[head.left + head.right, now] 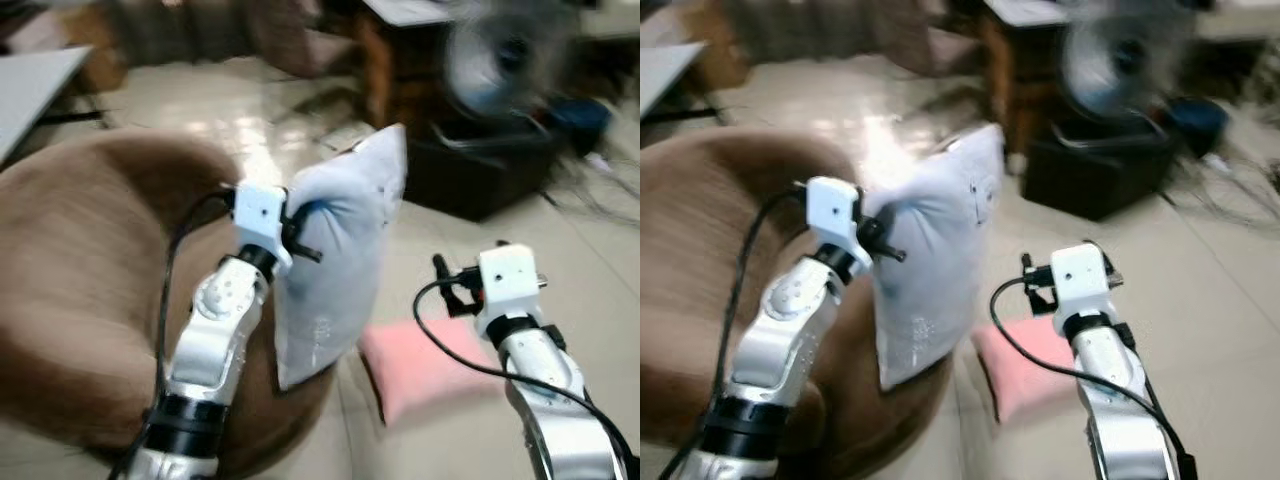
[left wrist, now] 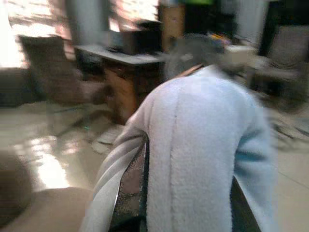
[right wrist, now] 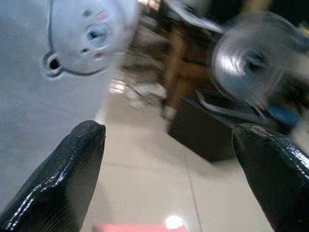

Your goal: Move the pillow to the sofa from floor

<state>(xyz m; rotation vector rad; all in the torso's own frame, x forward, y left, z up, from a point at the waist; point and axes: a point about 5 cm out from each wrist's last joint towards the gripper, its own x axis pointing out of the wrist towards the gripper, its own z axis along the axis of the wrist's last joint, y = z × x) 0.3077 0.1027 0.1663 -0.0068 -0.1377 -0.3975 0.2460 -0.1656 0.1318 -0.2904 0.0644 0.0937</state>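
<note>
My left gripper (image 1: 303, 232) is shut on a pale blue pillow (image 1: 340, 250), holding it upright in the air over the right edge of the brown sofa (image 1: 80, 280). In the left wrist view the pillow (image 2: 193, 154) bulges between the black fingers (image 2: 130, 188). A bear face is printed on the pillow (image 3: 82, 38) in the right wrist view. My right gripper (image 1: 448, 285) stands open, to the right of the pillow and above a pink pillow (image 1: 430, 365) that lies on the floor. Nothing is between the right fingers (image 3: 63, 179).
A standing fan (image 1: 500, 60) and a dark low box (image 1: 480, 165) are ahead on the right, with cables (image 1: 600, 190) on the tiles beyond. A wooden table (image 1: 390, 60) stands behind them. A grey tabletop (image 1: 30, 85) juts in at the far left.
</note>
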